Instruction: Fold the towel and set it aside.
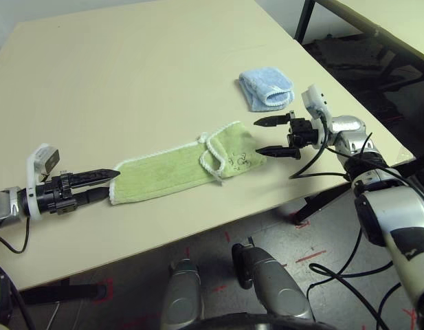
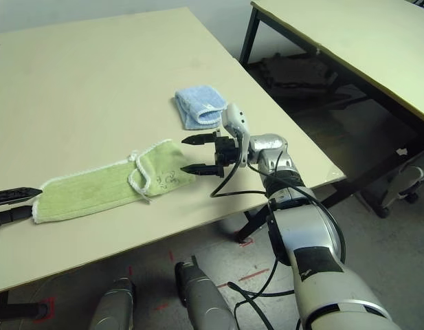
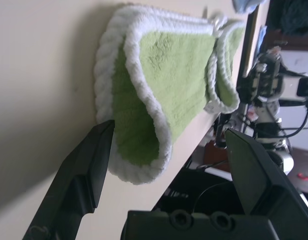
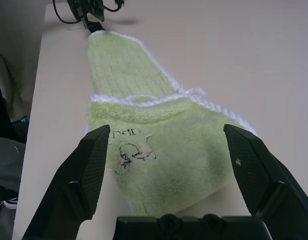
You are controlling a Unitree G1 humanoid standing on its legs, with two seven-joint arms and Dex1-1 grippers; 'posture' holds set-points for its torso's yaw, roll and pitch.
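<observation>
The light green towel (image 1: 160, 172) looks light and limp — thick ribbed terry that should grip well rather than slip, with nothing fragile about it, though a single-layer pinch would probably let the folds drift apart. It lies as a long strip on the tabletop (image 1: 129, 75), its embroidered end turned back over itself; that doubled end seems the best place to take hold, with all layers between the fingers, while the plain end could be pinched across its white stitched edging (image 1: 113, 189). Taking the towel as landmark: the left claw (image 1: 114, 183) is right at its plain end, fingers spread and nothing gripped; the right claw (image 1: 258, 136) is just beside its embroidered end, also wide open and empty. Beyond the towel's embroidered end, farther from the robot — well clear of the strip — sits the folded light blue cloth (image 1: 265, 86).
</observation>
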